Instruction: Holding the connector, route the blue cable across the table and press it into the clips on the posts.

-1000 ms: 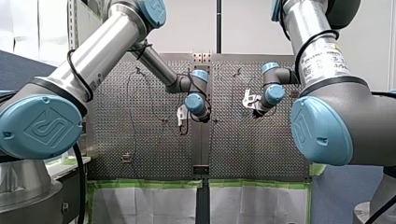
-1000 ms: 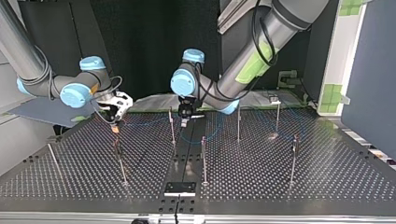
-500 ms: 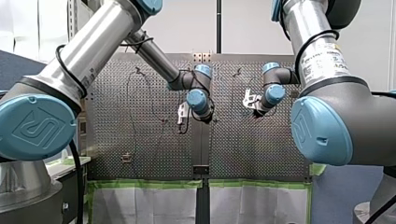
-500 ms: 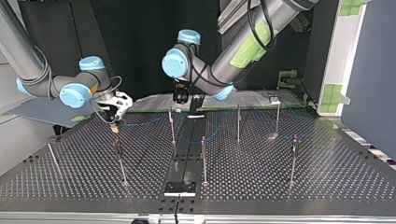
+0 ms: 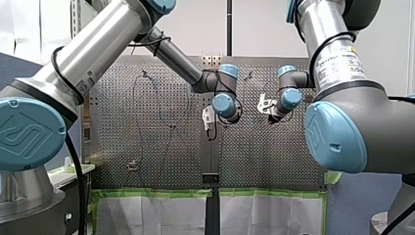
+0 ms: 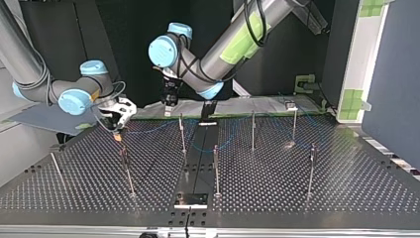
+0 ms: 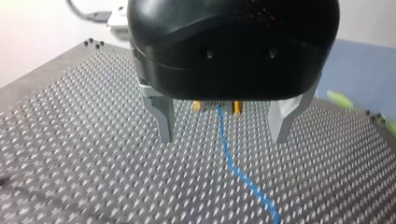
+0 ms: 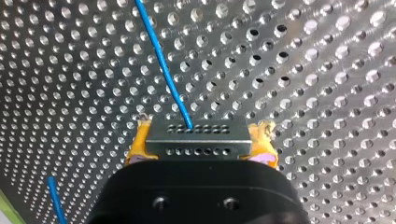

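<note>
While R pincer (image 8: 201, 143) clamps connector (image 8: 196, 133) | L pincer (image 7: 223, 136) wide, pointing down, high over table (image 7: 70, 116)

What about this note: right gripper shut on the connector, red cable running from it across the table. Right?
The cable is blue, not red; the right wrist view shows it. The right gripper is indeed shut on the connector, above the table.

You see the table (image 6: 297, 198) as bare perforated metal, dull grey with a soft sheen. Note the posts (image 6: 216, 168): thin, smooth metal rods. The blue cable (image 8: 163, 70) has a smooth, slightly glossy plastic sheath. The connector (image 8: 196, 138) is matt grey with a drilled face. The left gripper (image 7: 223, 137) has a glossy black plastic housing and satin metal jaws. The right gripper (image 8: 201, 145) has yellow rubbery pads with ragged edges.
</note>
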